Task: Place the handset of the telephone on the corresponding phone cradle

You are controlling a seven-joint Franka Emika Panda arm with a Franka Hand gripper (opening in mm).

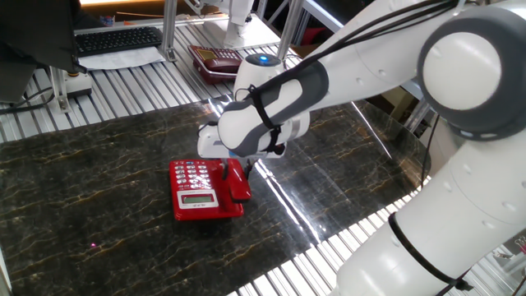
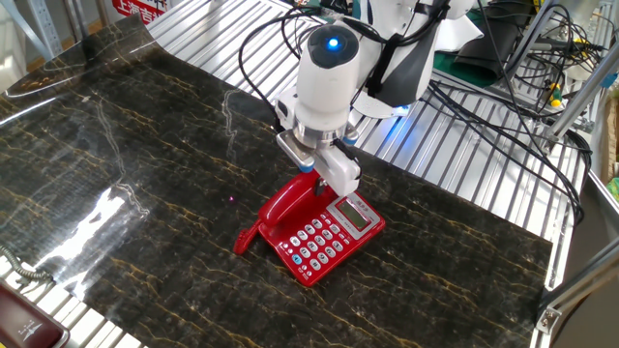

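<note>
Looking at the middle of both frames, you find the gripper (image 2: 319, 178) low over the handset (image 2: 282, 208), right at its upper end, and the fingers are clamped on the red plastic. That handset lies lengthwise along the button-free side of the telephone (image 2: 324, 239), one end hanging past the base toward the lower left in the other fixed view, probably because it is not quite seated in the phone cradle (image 1: 237, 182). You can judge the job nearly done; whether the cradle truly holds it is unclear. At the top of one fixed view a darker maroon phone (image 1: 212, 60) sits untouched on the slatted bench (image 1: 123, 86).
</note>
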